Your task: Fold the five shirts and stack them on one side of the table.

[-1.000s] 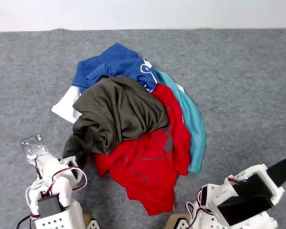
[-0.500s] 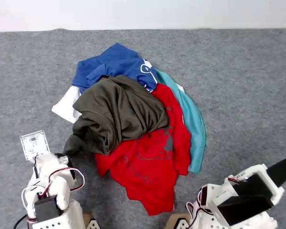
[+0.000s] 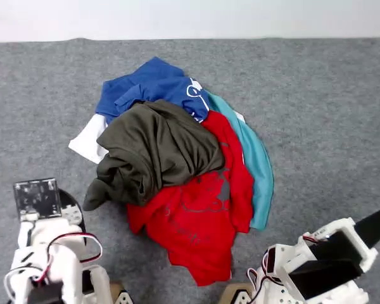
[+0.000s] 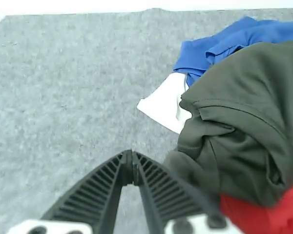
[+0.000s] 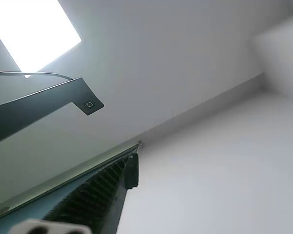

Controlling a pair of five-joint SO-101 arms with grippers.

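Five shirts lie in one crumpled pile mid-table. An olive shirt (image 3: 155, 149) sits on top, over a red shirt (image 3: 202, 215), a blue shirt (image 3: 149, 85), a teal shirt (image 3: 258, 164) and a white shirt (image 3: 87, 143). My left arm (image 3: 49, 250) stands at the front left, just short of the olive sleeve. In the left wrist view my left gripper (image 4: 132, 163) is shut and empty above bare mat, with the olive shirt (image 4: 244, 117), the white shirt (image 4: 165, 105) and the blue shirt (image 4: 234, 41) beyond it. My right arm (image 3: 323, 263) is folded at the front right. Its right gripper (image 5: 131, 170) is open and points up at the ceiling.
The grey mat (image 3: 329, 101) covers the whole table, with open room right of the pile, left of it and behind it. The white wall runs along the mat's far edge. A ceiling light (image 5: 34, 31) glows in the right wrist view.
My left arm has pulled back from the olive sleeve toward the front-left corner, and its wrist has come up. The pile and the right arm have not moved.
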